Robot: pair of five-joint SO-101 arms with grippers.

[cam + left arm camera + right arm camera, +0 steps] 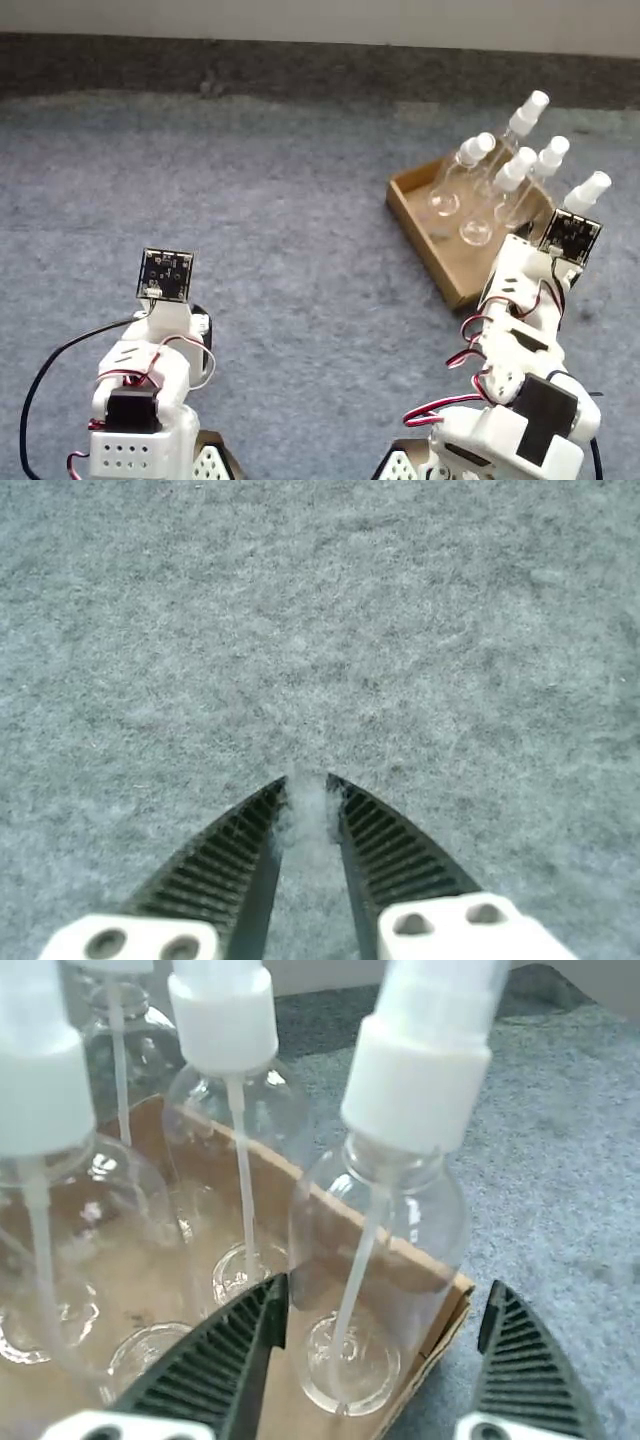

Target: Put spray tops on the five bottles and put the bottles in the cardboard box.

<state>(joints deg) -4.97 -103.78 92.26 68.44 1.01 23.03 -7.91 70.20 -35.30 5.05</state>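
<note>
Five clear bottles (470, 190), each wearing a white spray top (530, 108), stood upright and close together in the cardboard box (420, 245) at the far right of the grey felt worktop (280, 200). The right arm (520, 340) hung over the box's near corner. Its tool (388, 1285) was released, its ribbed jaws spread wide on either side of the corner bottle (400, 1210) without visibly touching it; that bottle's dip tube ran down to its base inside the box. Well apart, at the near left, the left tool (307, 778) pointed down at bare felt, fully clenched, grasping nothing.
</note>
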